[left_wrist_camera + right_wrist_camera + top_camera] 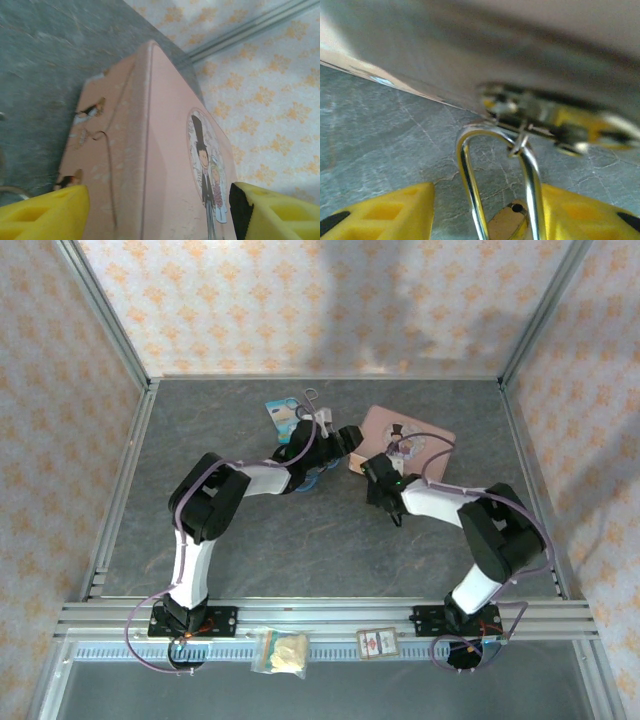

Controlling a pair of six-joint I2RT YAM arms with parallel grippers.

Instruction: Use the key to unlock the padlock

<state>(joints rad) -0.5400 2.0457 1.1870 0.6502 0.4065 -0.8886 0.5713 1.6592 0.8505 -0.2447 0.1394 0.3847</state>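
The padlock (504, 227) has a small brass body and a silver U shackle (469, 185), which hooks through the latch (545, 115) on the front of the pink tin (425, 435). My right gripper (490, 215) is open and straddles the padlock. Its right finger (580, 215) is next to the shackle, and its left finger (380, 212) stands clear of it. My left gripper (338, 440) is at the tin's left end. In the left wrist view the pink tin (165, 125) spans the gap between both yellow fingers (45, 212), which are clear of it. The key is hidden.
A blue card (283, 418) with a small silver piece beside it lies at the back left, by the left arm. A small clear bag (282, 650) and a card (378, 642) rest on the front rail. Aluminium frame posts and patterned walls enclose the grey table (300, 540).
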